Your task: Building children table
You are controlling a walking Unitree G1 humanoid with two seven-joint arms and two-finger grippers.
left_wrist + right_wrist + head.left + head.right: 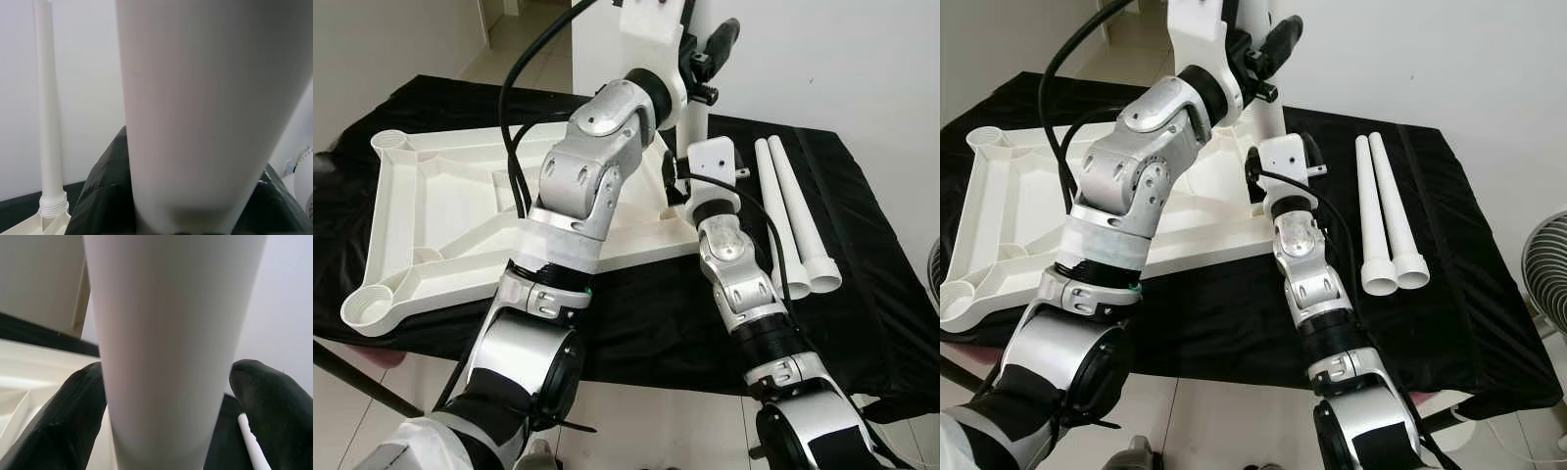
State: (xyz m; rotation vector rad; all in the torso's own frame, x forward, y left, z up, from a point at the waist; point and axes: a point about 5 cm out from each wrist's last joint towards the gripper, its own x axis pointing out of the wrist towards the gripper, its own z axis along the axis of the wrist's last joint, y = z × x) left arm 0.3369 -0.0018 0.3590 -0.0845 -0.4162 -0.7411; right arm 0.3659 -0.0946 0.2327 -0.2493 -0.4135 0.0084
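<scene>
Both my grippers grip the upright leg (697,122); my left wrist view also shows a second standing leg (49,122) beyond.

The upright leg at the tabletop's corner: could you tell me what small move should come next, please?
Probably twist the upright leg further into its corner socket. Both grippers, left and right, flank it, and two loose legs on the black cloth wait unfitted.
</scene>
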